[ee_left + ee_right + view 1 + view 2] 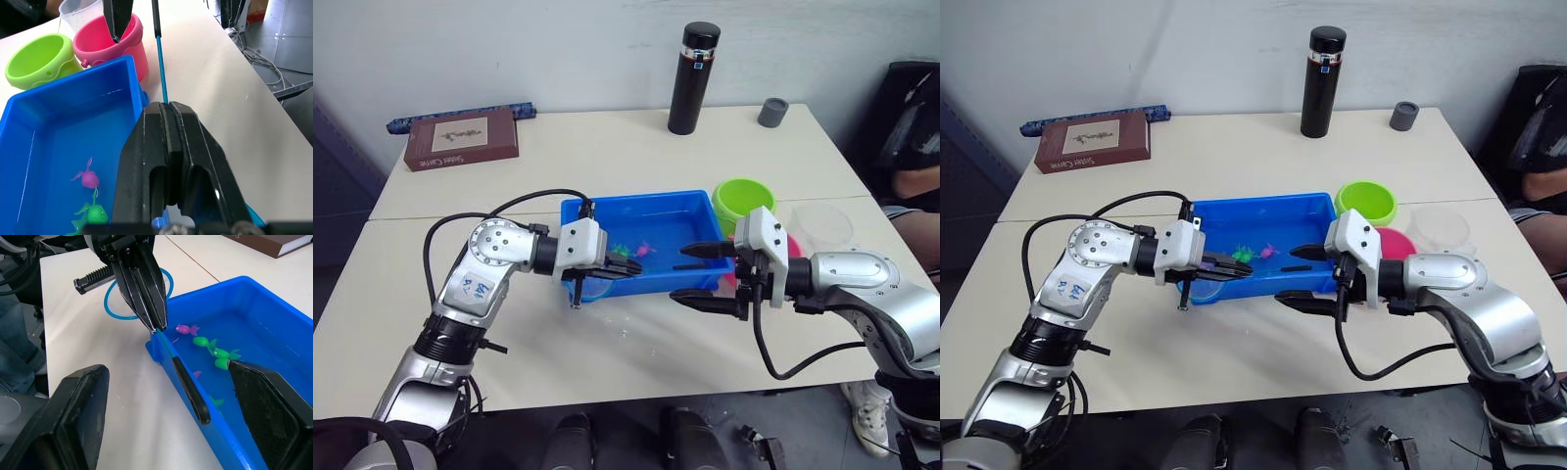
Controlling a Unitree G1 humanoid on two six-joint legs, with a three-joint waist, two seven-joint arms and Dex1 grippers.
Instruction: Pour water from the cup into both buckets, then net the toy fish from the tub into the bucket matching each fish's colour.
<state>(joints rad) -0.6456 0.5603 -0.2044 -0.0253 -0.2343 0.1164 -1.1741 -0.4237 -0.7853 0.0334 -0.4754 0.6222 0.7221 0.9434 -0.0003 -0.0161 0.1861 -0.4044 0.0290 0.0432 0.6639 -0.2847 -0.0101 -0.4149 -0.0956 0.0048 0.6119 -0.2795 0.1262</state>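
My left gripper (619, 264) is shut on the thin blue rod of a small net (164, 340) at the near rim of the blue tub (646, 202). The net's blue hoop (137, 298) hangs outside the tub, over the table. Its black handle (190, 391) points into the gap of my right gripper (702, 274), which is open around it without touching. Several green and pink toy fish (205, 341) float in the tub. The lime green bucket (744, 201) and pink bucket (1396, 242) stand right of the tub. The clear cup (822, 223) is beyond them.
A tall black flask (693, 78) and a small grey cap (772, 112) stand at the table's far edge. A brown book (462, 139) lies at the far left. A person (913, 181) sits at the right edge.
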